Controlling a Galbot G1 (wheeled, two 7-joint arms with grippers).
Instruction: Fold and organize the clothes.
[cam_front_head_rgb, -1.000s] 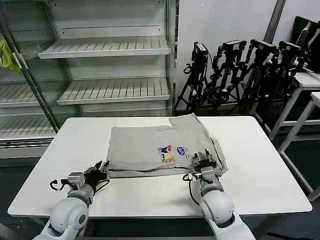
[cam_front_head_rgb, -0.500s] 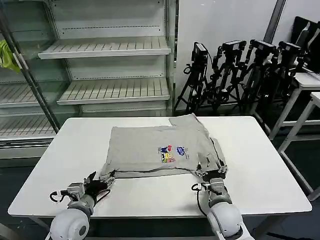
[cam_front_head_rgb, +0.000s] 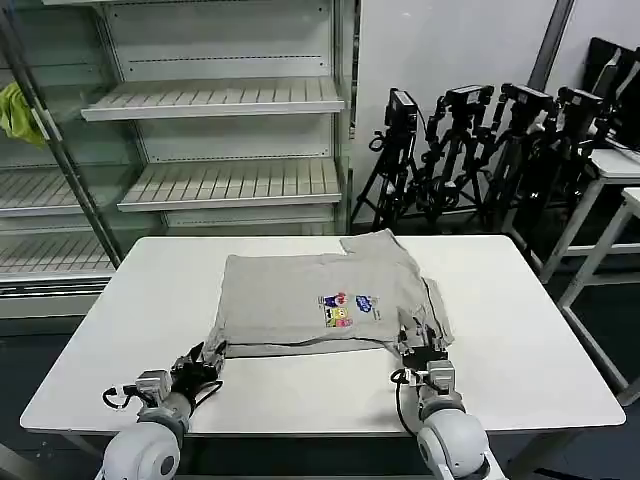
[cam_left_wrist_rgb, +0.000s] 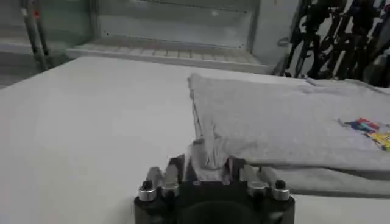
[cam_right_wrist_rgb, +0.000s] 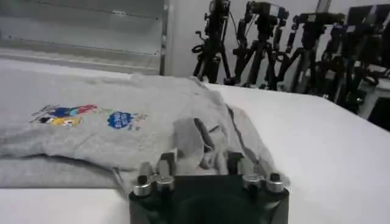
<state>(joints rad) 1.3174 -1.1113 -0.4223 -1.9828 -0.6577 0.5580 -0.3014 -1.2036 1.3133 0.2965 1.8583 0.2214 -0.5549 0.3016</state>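
Already pinched on cloth at both near corners: left hand (cam_front_head_rgb: 205, 357) clamped on the near-left corner of the grey T-shirt (cam_front_head_rgb: 320, 295), with a tuft of fabric standing up between its fingers (cam_left_wrist_rgb: 173, 169) in the left wrist view; right hand (cam_front_head_rgb: 424, 352) likewise closed on a bunched fold at the near-right corner, seen gathered just ahead of it in the right wrist view (cam_right_wrist_rgb: 204, 159). Outward from there, lying flat across the middle of the white worktop (cam_front_head_rgb: 520, 340), already doubled over into a rough rectangle, print (cam_front_head_rgb: 348, 306) facing up, with a second layer peeking out along the near edge. Partly folded, then, by the look of it, but not finished: far-right corner sticking out unevenly, right side rumpled. Probably left to do: one more fold carried away from the near edge, then squaring up and setting tidy.
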